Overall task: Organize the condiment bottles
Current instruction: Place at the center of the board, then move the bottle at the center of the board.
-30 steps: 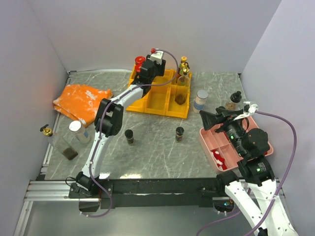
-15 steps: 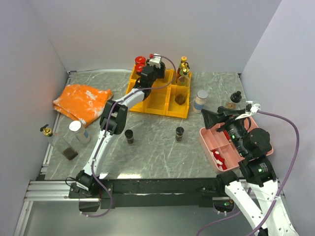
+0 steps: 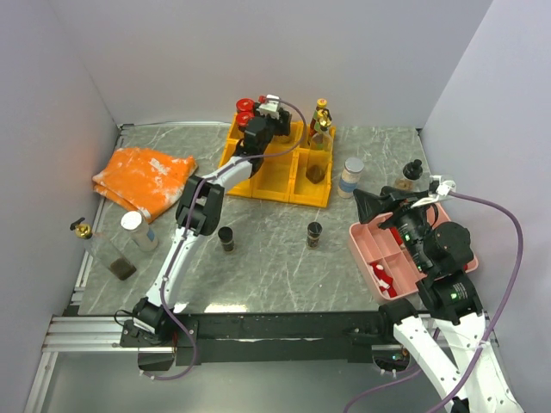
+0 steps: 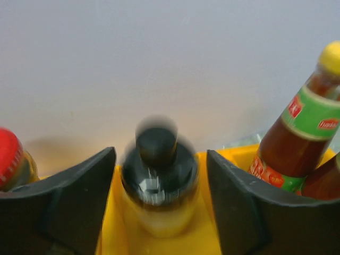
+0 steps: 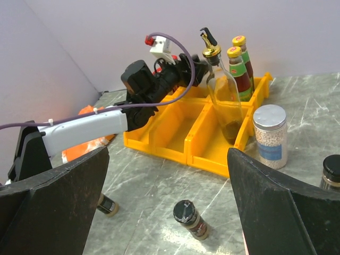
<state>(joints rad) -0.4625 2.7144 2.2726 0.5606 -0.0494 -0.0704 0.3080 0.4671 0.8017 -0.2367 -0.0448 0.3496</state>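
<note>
My left gripper (image 3: pixel 261 129) (image 4: pixel 161 155) is open at the back of the yellow bins (image 3: pixel 275 176). A black-capped bottle (image 4: pixel 158 183) stands in the bin between its jaws, blurred, with a gap on each side. A red-capped bottle (image 4: pixel 8 159) (image 3: pixel 244 108) is to its left and a yellow-green-capped sauce bottle (image 4: pixel 305 127) (image 3: pixel 322 107) to its right. A gold-capped glass cruet (image 3: pixel 318 151) (image 5: pixel 226 103) stands in the right bin. My right gripper (image 3: pixel 372 203) (image 5: pixel 168 154) is open and empty above the table. Two small black-capped bottles (image 3: pixel 314 234) (image 3: pixel 226 238) stand on the table; both show in the right wrist view (image 5: pixel 191 219).
A silver-capped jar (image 3: pixel 351 176) and a black-capped jar (image 3: pixel 412 169) stand right of the bins. A pink tray (image 3: pixel 366 245) holds red and white packets (image 3: pixel 381 277). An orange cloth (image 3: pixel 142 176), a silver-capped bottle (image 3: pixel 138 231) and a gold-capped glass bottle (image 3: pixel 103 249) lie at left.
My left gripper has dropped lower and reached further into the back of the bins. The right arm has shifted only slightly.
</note>
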